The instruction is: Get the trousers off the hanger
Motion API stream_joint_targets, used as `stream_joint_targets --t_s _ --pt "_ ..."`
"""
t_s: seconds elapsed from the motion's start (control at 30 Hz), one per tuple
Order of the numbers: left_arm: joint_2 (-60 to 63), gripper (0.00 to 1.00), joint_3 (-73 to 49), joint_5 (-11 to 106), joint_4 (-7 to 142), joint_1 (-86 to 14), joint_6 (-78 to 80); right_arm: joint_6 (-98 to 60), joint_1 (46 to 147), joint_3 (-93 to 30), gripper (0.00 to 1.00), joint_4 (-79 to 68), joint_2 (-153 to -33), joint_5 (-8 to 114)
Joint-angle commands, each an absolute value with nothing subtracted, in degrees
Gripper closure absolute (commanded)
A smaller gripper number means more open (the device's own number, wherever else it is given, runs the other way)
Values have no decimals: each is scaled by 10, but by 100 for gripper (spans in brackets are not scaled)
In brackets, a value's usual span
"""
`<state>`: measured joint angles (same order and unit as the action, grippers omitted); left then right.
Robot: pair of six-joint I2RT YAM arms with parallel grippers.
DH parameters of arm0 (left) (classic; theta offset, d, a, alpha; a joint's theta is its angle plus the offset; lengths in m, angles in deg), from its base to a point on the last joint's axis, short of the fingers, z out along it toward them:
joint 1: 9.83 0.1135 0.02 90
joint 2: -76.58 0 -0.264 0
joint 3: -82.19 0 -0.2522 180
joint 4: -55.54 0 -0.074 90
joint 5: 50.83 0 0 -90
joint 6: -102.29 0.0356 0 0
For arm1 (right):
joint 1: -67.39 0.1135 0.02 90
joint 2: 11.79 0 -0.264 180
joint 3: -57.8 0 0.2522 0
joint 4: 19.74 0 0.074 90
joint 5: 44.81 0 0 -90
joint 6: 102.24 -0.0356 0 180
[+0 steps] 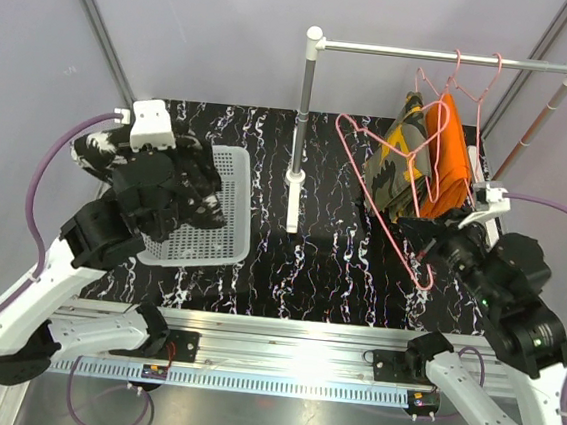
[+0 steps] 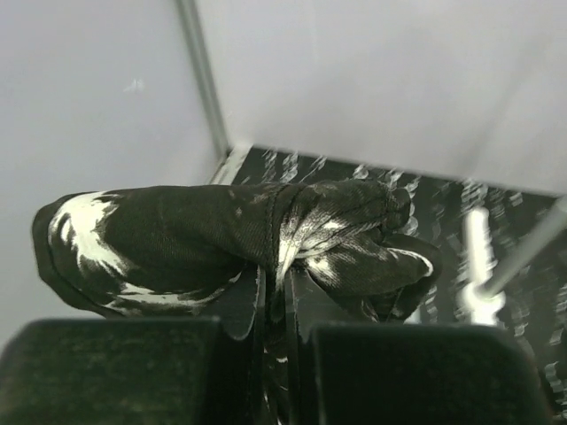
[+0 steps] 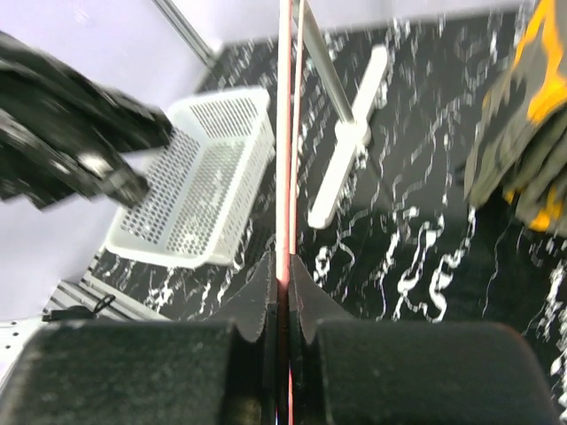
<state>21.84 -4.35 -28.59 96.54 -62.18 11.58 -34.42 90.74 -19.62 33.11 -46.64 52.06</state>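
- The right end effector (image 3: 282, 274) is pinched on the bare pink hanger (image 3: 284, 133), whose wire runs straight away from it.
- The left end effector (image 2: 279, 292) clamps the dark trousers (image 2: 177, 235), bundled crosswise over the white basket (image 1: 224, 229) at its left edge.
- Farthest back, the camouflage trousers (image 1: 397, 163) and orange trousers (image 1: 456, 159) hang under the rail (image 1: 449, 57), nearer the right arm.
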Motion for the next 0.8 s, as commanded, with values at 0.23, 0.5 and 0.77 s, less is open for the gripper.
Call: stream_joint_targets --t_s 0.23,0.5,0.77 --pt "161 100 4 -137 1334 -547 -96 -304 908 -263 100 330 -440 509" --pt "1 100 -44 -42 1273 -360 -84 -311 908 -261 100 332 -414 515" --pt "-182 100 84 18 1236 -331 -47 -311 908 -262 100 328 -410 519"
